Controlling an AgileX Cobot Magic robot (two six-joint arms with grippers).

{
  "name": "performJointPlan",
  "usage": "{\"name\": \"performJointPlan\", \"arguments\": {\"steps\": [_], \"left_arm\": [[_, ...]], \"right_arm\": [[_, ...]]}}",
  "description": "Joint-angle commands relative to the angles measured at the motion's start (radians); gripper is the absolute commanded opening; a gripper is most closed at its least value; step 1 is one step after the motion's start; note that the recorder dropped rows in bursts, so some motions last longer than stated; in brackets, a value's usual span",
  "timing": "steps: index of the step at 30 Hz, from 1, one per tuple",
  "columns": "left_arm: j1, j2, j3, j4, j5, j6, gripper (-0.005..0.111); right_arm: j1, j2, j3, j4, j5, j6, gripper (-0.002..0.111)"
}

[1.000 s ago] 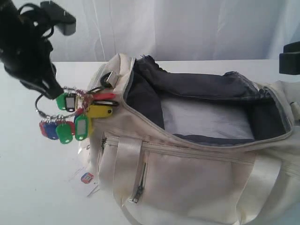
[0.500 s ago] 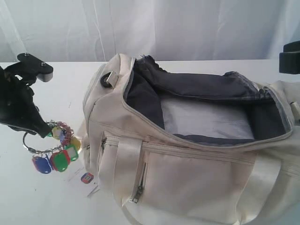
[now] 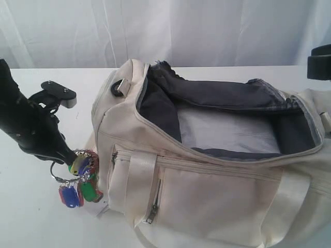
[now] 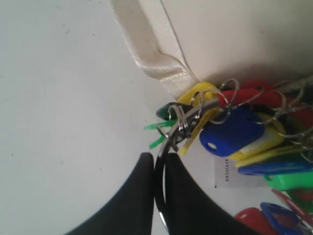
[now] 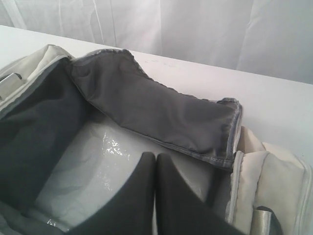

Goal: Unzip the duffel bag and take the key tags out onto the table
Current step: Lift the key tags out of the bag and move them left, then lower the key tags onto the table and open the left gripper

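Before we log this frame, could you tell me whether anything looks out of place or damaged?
Nothing stands out: the bag lies unzipped, and the tags hang from the shut left pincer beside its end.

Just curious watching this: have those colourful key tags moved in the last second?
Yes. Held in the left gripper, the key tags have come down: they hung high by the left end of the duffel bag, now low beside it, near the table.
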Motion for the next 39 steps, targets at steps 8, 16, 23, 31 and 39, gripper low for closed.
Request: {"name": "performJointPlan", "arguments": {"steps": [8, 16, 23, 31, 39], "left_arm": [[0.004, 0.034, -0.001, -0.033, -0.021, -0.020, 0.026], [0.004, 0.041, -0.001, -0.051, -0.030, -0.020, 0.063], [0.004, 0.027, -0.060, -0.051, 0.051, -0.020, 0.063], [0.004, -0.172, -0.153, -0.051, 0.209, -0.124, 0.039], [0.004, -0.556, 0.001, -0.047, 0.095, -0.225, 0.000]], "right_arm": [[-0.002, -0.005, 0.004, 0.008, -0.019, 0.003, 0.000], [-0.002, -0.005, 0.004, 0.008, -0.023, 0.003, 0.000], [-0.002, -0.003, 0.004, 0.008, -0.026, 0.003, 0.000], [-0.002, -0.003, 0.004, 0.013, -0.026, 0.003, 0.000], [-0.002, -0.005, 0.004, 0.013, 0.026, 0.003, 0.000]]}}
